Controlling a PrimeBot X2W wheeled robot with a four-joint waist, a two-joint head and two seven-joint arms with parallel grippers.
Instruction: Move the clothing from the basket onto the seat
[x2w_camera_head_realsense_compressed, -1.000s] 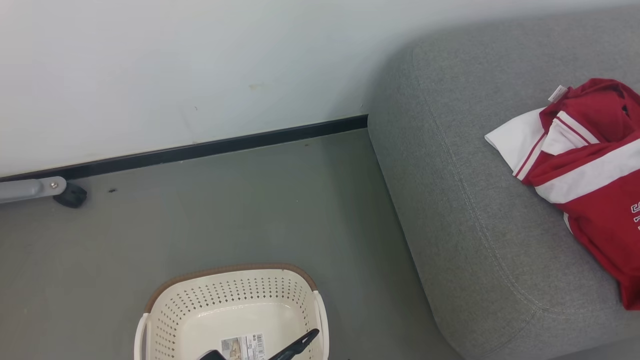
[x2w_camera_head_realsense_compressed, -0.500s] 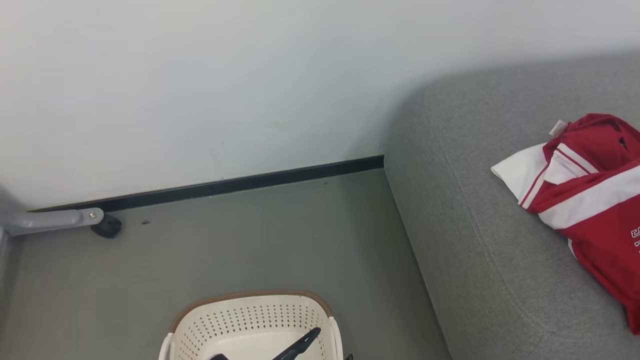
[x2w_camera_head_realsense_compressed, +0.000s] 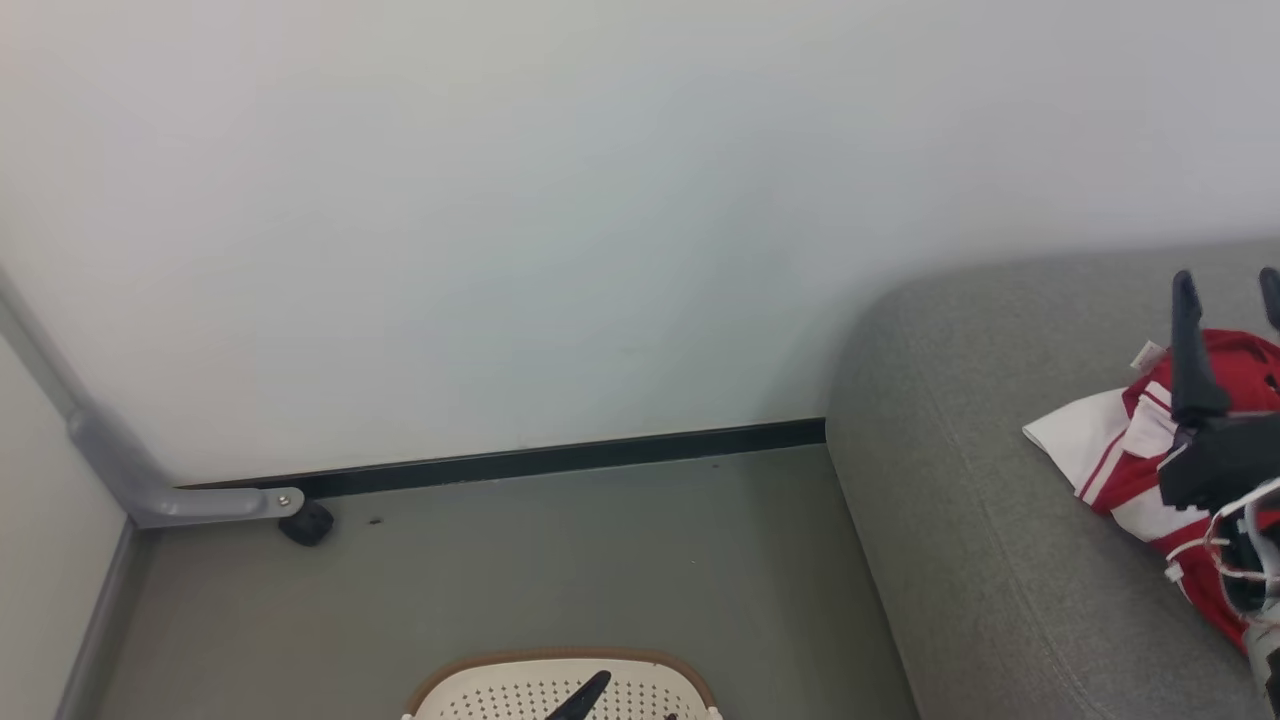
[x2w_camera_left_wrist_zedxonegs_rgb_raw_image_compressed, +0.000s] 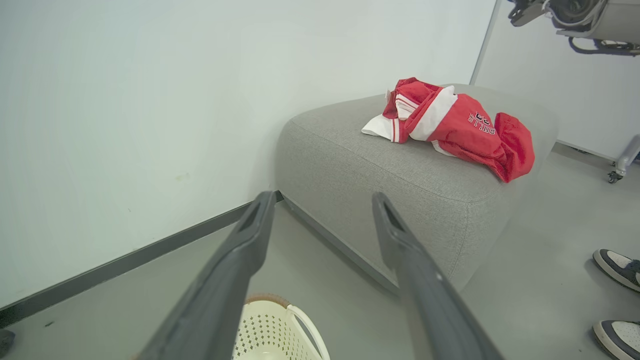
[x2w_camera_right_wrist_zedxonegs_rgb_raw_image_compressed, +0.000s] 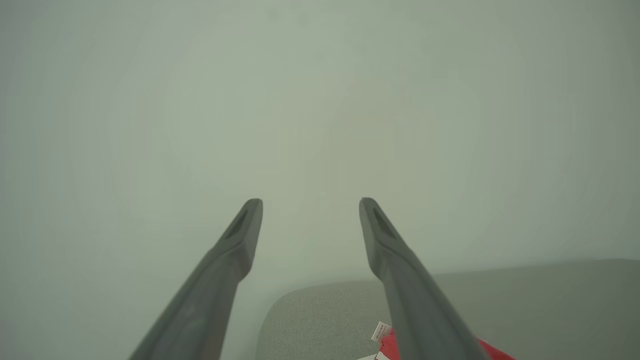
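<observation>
The clothing, a red and white heap with dark lettering, lies on top of the grey seat. The cream basket with its brown rim stands on the floor just below my left gripper, which is open and holds nothing. In the head view one dark left finger shows over the basket at the bottom edge. My right gripper hangs open above the clothing on the seat. In its own view the right gripper faces the wall with the clothing below.
A pale wall with a black skirting runs behind the grey floor. A grey bracket with a black caster sits at the left corner. A person's two shoes stand on the floor right of the seat.
The head camera has swung upward, so the basket and seat sit lower in the picture. My right gripper has come into the head view, open above the clothing.
</observation>
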